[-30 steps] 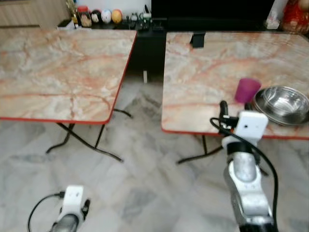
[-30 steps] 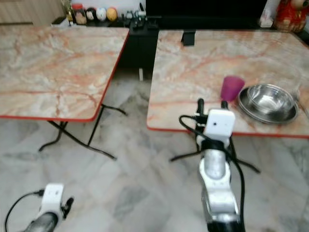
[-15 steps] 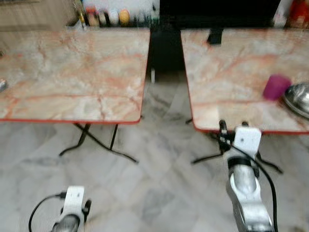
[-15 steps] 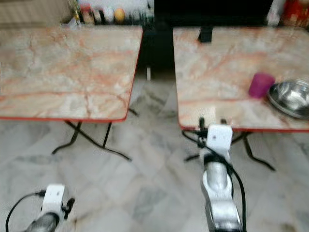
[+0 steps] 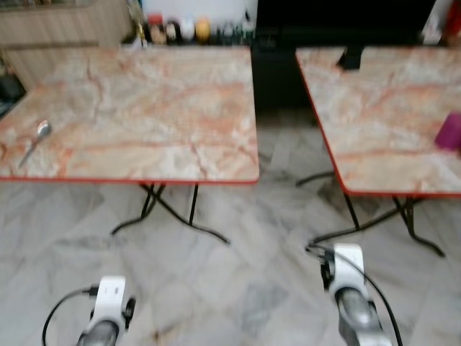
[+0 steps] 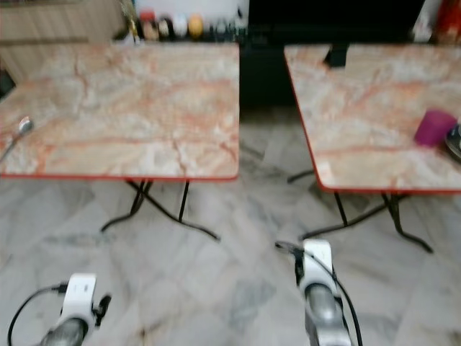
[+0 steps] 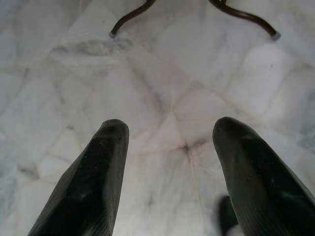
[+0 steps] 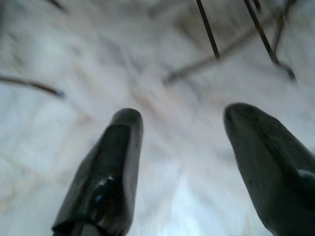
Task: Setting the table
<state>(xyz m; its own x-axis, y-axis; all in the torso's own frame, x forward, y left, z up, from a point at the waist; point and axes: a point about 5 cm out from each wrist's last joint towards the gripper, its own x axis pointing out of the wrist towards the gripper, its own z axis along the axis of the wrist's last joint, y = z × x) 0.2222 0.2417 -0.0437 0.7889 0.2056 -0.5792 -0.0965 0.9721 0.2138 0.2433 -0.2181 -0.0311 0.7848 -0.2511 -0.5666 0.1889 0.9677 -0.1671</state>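
Both claws hang low over the marble floor, released and holding nothing: the left claw and the right claw. A spoon lies on the left surface; a purple cup stands on the right surface.

Home dining area is indicated. Two marble-pattern folding tables with red edging are set side by side on black metal legs, over a grey marble-tiled floor. A spoon is seen at the frame's left on the near table, a purple cup at the right edge. Jars and bottles are lined along the top beside a dark cabinet.
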